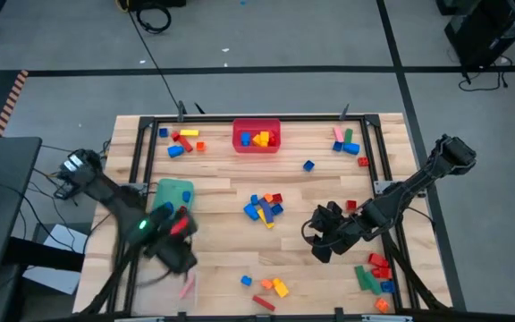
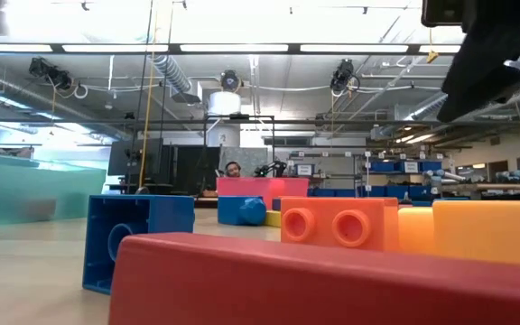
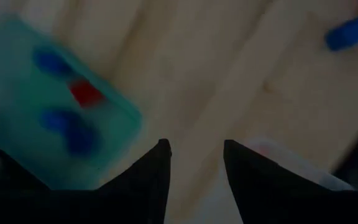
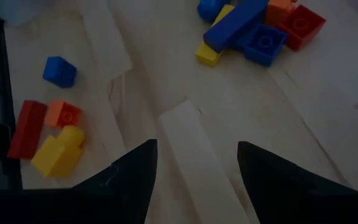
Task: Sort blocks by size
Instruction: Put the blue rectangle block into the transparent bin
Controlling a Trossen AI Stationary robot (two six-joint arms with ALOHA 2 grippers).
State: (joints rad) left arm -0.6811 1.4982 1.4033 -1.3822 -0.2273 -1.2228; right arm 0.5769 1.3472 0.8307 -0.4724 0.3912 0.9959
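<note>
The blocks lie in loose groups on the wooden table: a middle heap (image 1: 265,207), a near group (image 1: 271,285), a near-right group (image 1: 375,272), and small groups at the far left (image 1: 182,141) and far right (image 1: 347,143). My left gripper (image 1: 175,246) hangs open above the table's left side, just near of the green bin (image 3: 48,118); nothing is between its fingers (image 3: 151,180). That bin holds blue and red blocks. My right gripper (image 1: 325,238) stands open right of the middle heap (image 4: 260,28), above bare wood.
A red bin (image 1: 256,136) with yellow, blue and orange blocks stands at the far middle. A clear bin (image 3: 291,168) sits by my left gripper at the near left. A black frame (image 1: 141,170) borders the table. Big red (image 2: 332,280), orange (image 2: 337,221) and blue (image 2: 134,239) blocks fill the low view.
</note>
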